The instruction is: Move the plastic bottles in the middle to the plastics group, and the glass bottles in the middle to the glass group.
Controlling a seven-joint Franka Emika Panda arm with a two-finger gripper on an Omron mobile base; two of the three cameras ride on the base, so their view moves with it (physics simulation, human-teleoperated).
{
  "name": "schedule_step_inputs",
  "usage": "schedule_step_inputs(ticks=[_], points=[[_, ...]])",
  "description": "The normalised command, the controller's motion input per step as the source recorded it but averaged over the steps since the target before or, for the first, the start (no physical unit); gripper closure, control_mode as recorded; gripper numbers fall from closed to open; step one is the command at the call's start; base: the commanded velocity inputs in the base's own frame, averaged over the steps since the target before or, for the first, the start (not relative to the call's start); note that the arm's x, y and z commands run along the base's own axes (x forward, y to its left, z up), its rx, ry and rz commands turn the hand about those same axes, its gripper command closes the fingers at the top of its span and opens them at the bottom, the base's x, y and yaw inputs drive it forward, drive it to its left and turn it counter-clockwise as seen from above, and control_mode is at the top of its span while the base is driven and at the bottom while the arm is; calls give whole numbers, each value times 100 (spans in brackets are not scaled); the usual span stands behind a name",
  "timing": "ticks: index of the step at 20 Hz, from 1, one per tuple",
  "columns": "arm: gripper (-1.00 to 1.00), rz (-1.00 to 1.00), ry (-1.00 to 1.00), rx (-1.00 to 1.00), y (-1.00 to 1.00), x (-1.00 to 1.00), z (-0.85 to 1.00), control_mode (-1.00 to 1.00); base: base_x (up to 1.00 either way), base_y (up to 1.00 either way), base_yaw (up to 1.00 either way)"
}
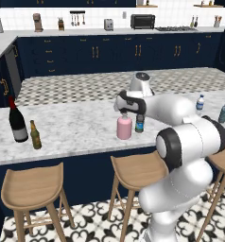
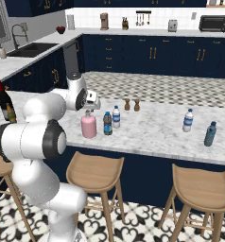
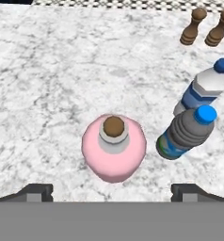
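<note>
Directly under the pincer (image 3: 112, 190) stood the pink bottle (image 3: 114, 147), upright on the marble counter (image 3: 48, 94), its stopper facing straight up at the hand camera. Hung above it with jaws spread wide and nothing between them, one tip showing on each side of the bottle's round body. Sat squarely between those tips, so the long axis of the bottle ran in line with the hand's approach, top to bottom; by my judgement a straight drop was all the grasp called for, then a closing about the neck or shoulders.

Just beside the pink bottle, toward the plastics end, stood the dark-topped bottle (image 3: 185, 134) with its blue cap, and close behind that a clear water bottle (image 3: 204, 87); near enough that a sideways drift on the way down risked a knock. Two small wooden shakers (image 3: 205, 27) further back, close together.

Seen from the left base, the wine bottle (image 1: 17, 120) and the beer bottle (image 1: 35, 135) stood at the far left of the counter, well apart from the pink one (image 1: 124, 127). Off at the right end, a blue-capped bottle (image 2: 188, 121) and a teal bottle (image 2: 210, 134).
</note>
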Motion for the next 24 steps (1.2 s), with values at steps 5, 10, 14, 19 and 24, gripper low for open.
schedule_step_inputs(ticks=[5,10,14,19,24], points=[[-100,0,0,0,0,26,-1,-100,0,0,0],[-100,0,0,0,0,20,-23,-100,0,0,0],[-100,0,0,0,0,21,-32,-100,0,0,0],[-100,0,0,0,0,14,-25,-100,0,0,0],[-100,0,0,0,2,12,-15,-100,0,0,0]])
